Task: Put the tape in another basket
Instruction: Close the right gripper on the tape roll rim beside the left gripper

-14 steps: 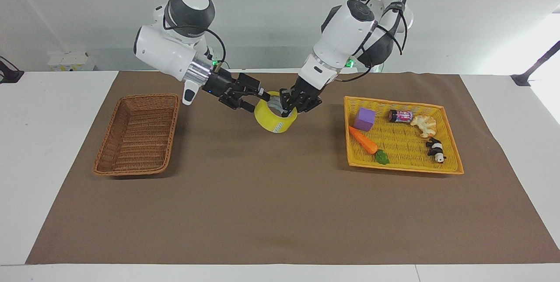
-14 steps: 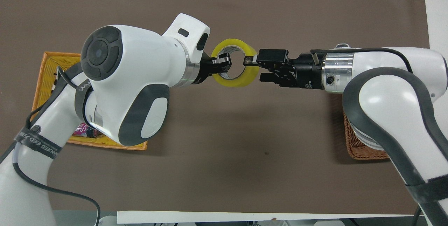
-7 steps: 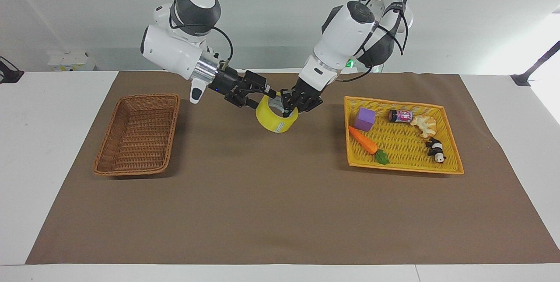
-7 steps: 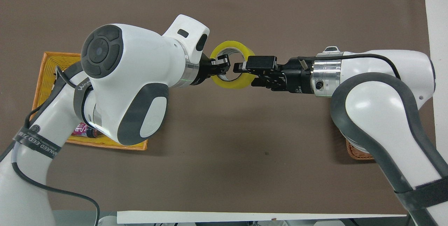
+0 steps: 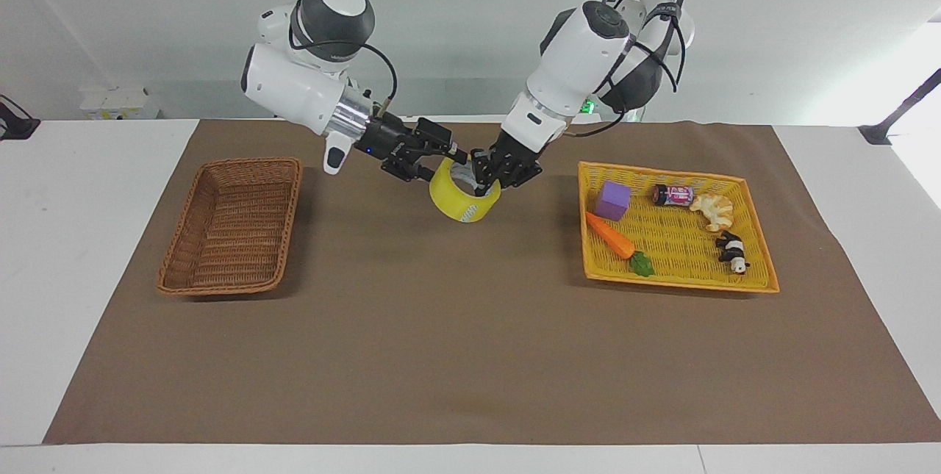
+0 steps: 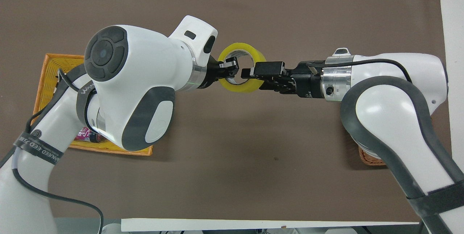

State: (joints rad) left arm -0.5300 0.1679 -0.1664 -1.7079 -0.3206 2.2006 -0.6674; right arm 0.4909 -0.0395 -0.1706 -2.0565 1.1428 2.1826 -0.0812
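Two baskets are flanking the mat's middle, the brown wicker basket and the yellow tray, while the left gripper is clenching the tape aloft and the right gripper, fingers spread, is straddling its rim.

Both arms wear glossy white shells with dark grey joint pads — silver wrist rings lead to black grippers. Black cables loop along them; a printed black strap wraps one.
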